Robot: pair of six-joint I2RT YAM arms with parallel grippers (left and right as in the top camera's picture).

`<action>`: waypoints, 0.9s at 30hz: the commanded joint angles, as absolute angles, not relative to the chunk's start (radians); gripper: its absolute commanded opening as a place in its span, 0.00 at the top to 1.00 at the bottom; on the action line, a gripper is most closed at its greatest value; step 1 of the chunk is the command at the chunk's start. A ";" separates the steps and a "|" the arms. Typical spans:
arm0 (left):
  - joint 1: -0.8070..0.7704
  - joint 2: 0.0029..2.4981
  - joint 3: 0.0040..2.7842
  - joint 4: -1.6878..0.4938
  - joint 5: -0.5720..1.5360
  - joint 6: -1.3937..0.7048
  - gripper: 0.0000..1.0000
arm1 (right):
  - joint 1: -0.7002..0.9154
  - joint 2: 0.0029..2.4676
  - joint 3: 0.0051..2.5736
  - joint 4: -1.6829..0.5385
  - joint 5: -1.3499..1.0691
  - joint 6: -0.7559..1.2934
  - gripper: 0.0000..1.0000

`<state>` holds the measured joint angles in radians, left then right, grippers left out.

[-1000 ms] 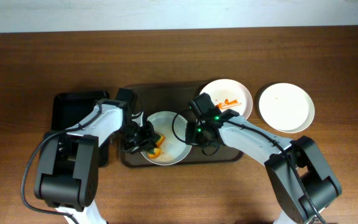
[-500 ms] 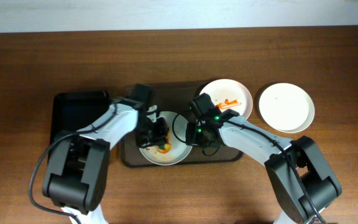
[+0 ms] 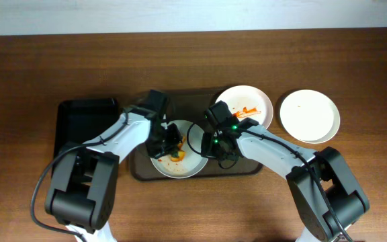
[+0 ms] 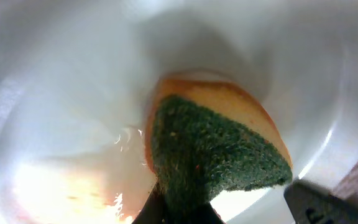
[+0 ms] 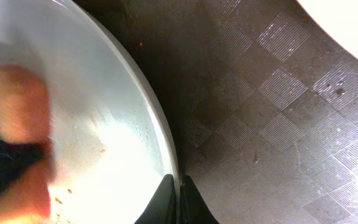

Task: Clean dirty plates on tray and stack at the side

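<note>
A white plate [image 3: 180, 165] lies on the dark brown tray [image 3: 240, 168] at its front middle. My left gripper [image 3: 170, 148] is shut on a green and orange sponge [image 4: 213, 146] and presses it onto this plate's inside [image 4: 73, 106]. My right gripper [image 3: 210, 149] is shut on the plate's right rim [image 5: 166, 162], with the tray's textured floor [image 5: 272, 124] beside it. A second plate [image 3: 250, 107] smeared with orange-red sauce lies at the tray's back right corner. A third, plain white plate [image 3: 309, 115] lies on the table to the right of the tray.
A smaller black tray [image 3: 79, 124] sits left of the brown tray. Brown wooden table [image 3: 193, 60] lies all around.
My left gripper has moved the sponge to the right and toward the back across the plate. The right gripper and the plates have stayed in place.
</note>
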<state>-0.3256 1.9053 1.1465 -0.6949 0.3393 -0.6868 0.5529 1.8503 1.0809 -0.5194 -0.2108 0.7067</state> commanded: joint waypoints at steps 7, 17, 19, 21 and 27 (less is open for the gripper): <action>-0.213 1.855 1.166 -0.700 0.153 -0.501 1.00 | 0.548 1.855 1.077 -0.523 -0.198 0.715 0.96; -0.159 1.642 1.168 -0.736 0.176 -0.372 1.00 | 0.549 1.872 1.077 -0.499 -0.197 0.715 0.96; -0.124 1.639 1.168 -0.746 0.175 -0.372 1.00 | 0.549 1.894 1.077 -0.489 -0.198 0.715 0.96; -0.094 1.640 1.166 -0.753 0.146 -0.372 1.00 | 0.549 1.924 1.077 -0.474 -0.205 0.714 0.96; -0.054 1.640 1.166 -0.760 0.044 -0.372 1.00 | 0.549 1.937 1.077 -0.403 -0.205 0.711 0.96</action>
<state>-0.0643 1.6531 1.1542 -0.7593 0.0998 -0.3897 0.5529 1.8889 1.0893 -0.4198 -0.2333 0.7071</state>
